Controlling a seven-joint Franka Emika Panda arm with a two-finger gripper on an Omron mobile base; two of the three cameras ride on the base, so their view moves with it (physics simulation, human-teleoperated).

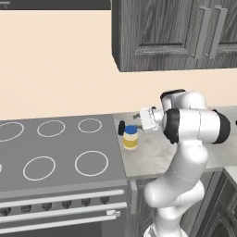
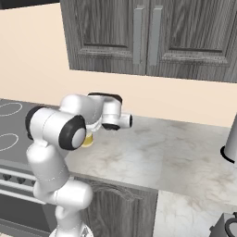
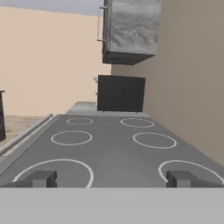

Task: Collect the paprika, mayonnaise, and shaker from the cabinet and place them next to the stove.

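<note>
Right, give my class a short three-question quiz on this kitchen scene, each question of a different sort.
1. True or false: the mayonnaise stands on the stove.
2. The fingers are: A open and empty, B shut on the jar, C shut on a bottle.
3. Fill in: the mayonnaise lid is coloured ____.
Key: 1 false, it stands on the counter beside the stove; 2 A; 3 blue.

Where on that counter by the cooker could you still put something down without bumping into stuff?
The marble counter is bare from the mayonnaise rightward to a grey object at the far edge. It is crowded by the stove edge, where the jar stands with the gripper just above and behind it.
</note>
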